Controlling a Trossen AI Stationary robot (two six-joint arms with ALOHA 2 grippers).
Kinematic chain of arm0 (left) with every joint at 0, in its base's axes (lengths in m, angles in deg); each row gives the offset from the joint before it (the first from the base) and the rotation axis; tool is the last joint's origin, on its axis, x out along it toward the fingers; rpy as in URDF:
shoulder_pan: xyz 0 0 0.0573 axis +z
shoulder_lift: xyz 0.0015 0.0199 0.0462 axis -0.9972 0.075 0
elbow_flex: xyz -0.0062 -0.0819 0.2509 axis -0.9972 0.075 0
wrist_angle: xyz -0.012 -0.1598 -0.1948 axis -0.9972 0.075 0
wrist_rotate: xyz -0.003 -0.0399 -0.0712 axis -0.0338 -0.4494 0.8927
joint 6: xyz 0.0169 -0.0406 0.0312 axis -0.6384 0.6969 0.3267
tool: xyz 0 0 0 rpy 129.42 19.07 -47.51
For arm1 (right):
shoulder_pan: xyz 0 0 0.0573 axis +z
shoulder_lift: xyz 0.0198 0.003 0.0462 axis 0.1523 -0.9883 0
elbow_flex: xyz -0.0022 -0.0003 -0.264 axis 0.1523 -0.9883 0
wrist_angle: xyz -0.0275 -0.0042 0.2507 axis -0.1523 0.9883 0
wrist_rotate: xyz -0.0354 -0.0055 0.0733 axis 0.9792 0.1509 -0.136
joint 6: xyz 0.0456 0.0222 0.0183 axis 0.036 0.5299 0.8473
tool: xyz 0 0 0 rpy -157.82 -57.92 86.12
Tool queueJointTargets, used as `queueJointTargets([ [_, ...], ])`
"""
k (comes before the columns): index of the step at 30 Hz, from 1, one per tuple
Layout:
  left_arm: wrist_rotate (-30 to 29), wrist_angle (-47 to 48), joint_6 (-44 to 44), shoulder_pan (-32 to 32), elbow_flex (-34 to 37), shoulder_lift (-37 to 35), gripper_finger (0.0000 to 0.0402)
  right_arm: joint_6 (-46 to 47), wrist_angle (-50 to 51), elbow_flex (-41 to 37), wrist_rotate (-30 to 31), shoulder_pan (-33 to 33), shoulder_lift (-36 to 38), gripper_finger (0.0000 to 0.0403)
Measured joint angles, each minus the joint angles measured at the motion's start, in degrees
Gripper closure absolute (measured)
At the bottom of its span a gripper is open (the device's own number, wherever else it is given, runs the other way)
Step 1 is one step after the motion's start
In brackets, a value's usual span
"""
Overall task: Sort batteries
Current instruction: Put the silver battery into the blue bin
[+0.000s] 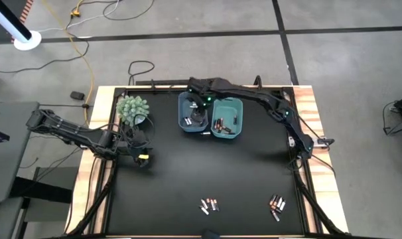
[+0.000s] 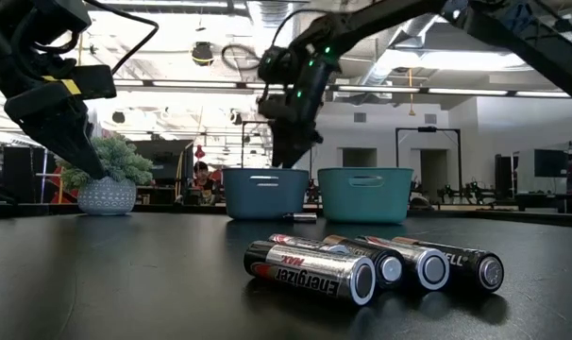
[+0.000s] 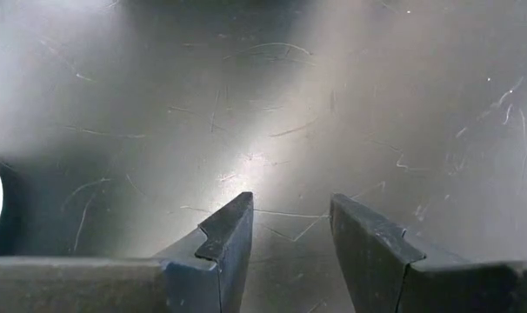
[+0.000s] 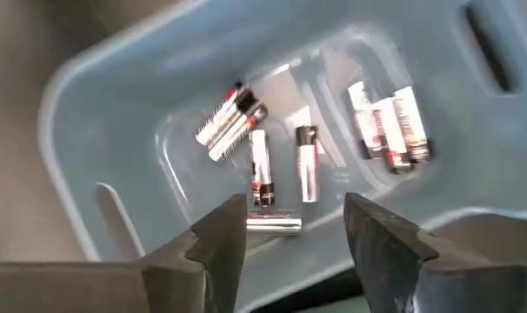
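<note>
Well, the batteries (image 2: 310, 267) near the table's (image 1: 188, 179) front edge look small, hard, slick and apt to roll; pinch one across its middle. The right wrist view shows more in the left bin (image 4: 98, 113), under the right pincer (image 4: 296, 228), fingers apart and empty. The left pincer (image 3: 290, 228) waits apart by the left edge.

We see small silvery cylindrical batteries (image 4: 259, 165) lying flat and scattered inside the blue plastic bin (image 4: 98, 104); dark copper-ended batteries (image 2: 314, 269) lie side by side on the black counter (image 2: 126, 283).
</note>
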Motion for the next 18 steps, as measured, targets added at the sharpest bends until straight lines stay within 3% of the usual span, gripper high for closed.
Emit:
queueJointTargets([
  [12,0.0,0.0,0.4,0.0,0.0,0.0,0.0253,11.0,15.7,0.0,0.0,-1.7,5.2,0.0246],
  [18,0.0,0.0,0.2,0.0,0.0,0.0,0.0253,13.8,24.0,-0.7,0.1,1.5,5.5,0.0269],
])
